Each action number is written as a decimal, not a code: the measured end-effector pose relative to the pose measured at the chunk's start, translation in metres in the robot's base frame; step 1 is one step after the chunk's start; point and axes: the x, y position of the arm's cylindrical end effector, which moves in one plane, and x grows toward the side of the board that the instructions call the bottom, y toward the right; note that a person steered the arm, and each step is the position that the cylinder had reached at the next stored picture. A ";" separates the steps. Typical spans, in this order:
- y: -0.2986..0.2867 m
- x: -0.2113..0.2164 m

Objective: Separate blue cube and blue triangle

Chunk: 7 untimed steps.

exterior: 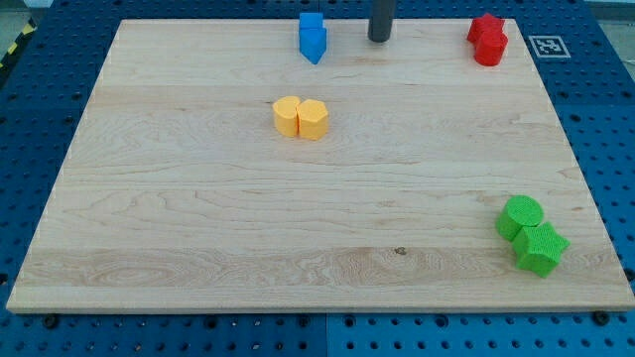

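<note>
The blue cube [311, 24] and the blue triangle [314, 44] sit touching each other at the view's top, left of centre, the cube just above the triangle. My tip [379, 39] is the lower end of a dark rod at the view's top centre. It stands to the right of the blue pair, apart from them by about one block's width.
Two yellow blocks [301, 117] touch each other below the blue pair. Two red blocks [488, 40] sit at the top right. A green round block [521, 214] and a green star-like block [541, 247] sit at the bottom right near the wooden board's edge [595, 297].
</note>
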 end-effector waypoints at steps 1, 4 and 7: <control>-0.042 0.000; -0.050 0.001; -0.083 -0.003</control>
